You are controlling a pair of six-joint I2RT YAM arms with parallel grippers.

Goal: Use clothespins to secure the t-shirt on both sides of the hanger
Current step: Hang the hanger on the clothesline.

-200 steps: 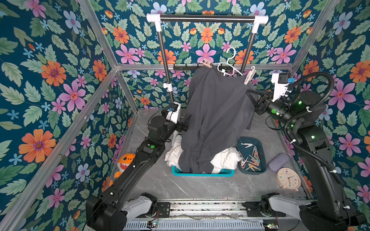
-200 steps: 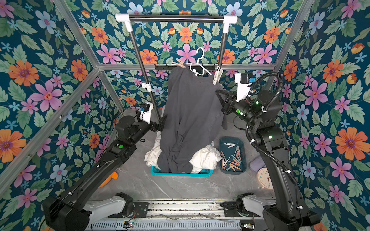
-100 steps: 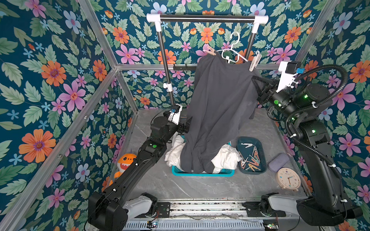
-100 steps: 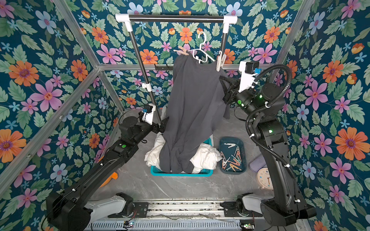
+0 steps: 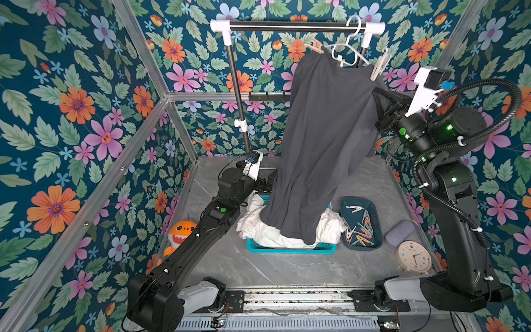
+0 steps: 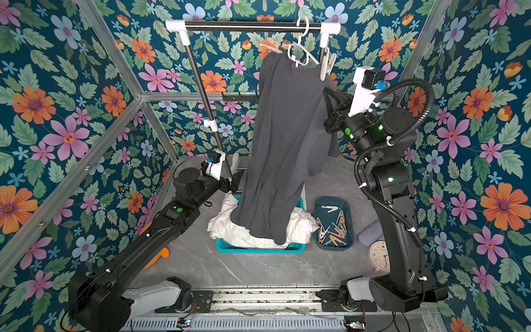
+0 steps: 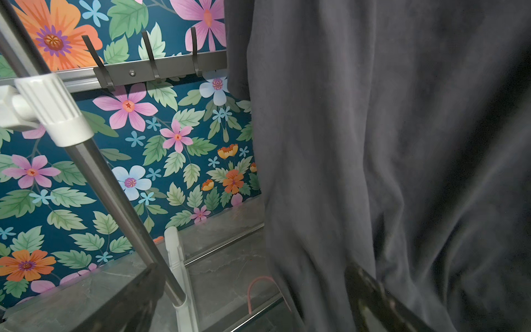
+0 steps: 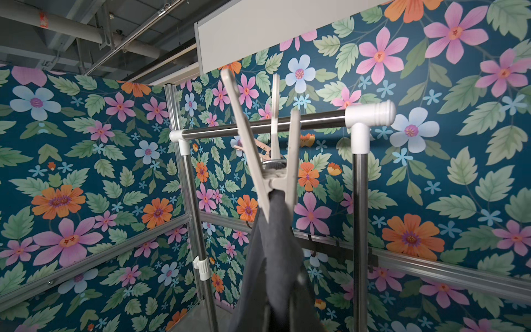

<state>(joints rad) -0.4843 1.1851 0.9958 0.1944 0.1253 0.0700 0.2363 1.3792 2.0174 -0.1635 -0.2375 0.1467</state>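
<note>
Here, two of the clothespins grip the dark grey t-shirt (image 5: 324, 138) at the shoulders of the white hanger (image 5: 340, 59). We see a pink-tan clothespin (image 5: 316, 46) at the shoulder away from the right arm. A white clothespin (image 5: 380, 63) is at the shoulder nearest that arm. In the right wrist view the white clothespin's tips close over a fold of the fabric.

The hanger's hook crosses the rail (image 5: 287, 27) of the garment rack in both top views. We cannot tell whether it bears on the rail. The t-shirt hangs at a slant, and its hem trails onto white laundry (image 5: 258, 227) heaped in a teal basket (image 5: 287, 249) on the table (image 5: 287, 270).

The right fingers (image 5: 383, 102) are pressed together, pinching the t-shirt's edge just below the white clothespin. The left fingers (image 7: 370, 293) are spread wide and hold nothing. They sit low beside the opposite edge of the t-shirt, near the rack's upright post (image 7: 115, 195).

The remaining loose clothespins (image 5: 359, 230) lie in a dark tray (image 5: 373, 202) just beside the basket. Beyond the tray we note a grey pouch (image 5: 399, 232) and a small clock (image 5: 413, 257). An orange plush toy (image 5: 181, 232) sits against the floral wall behind the left arm.
</note>
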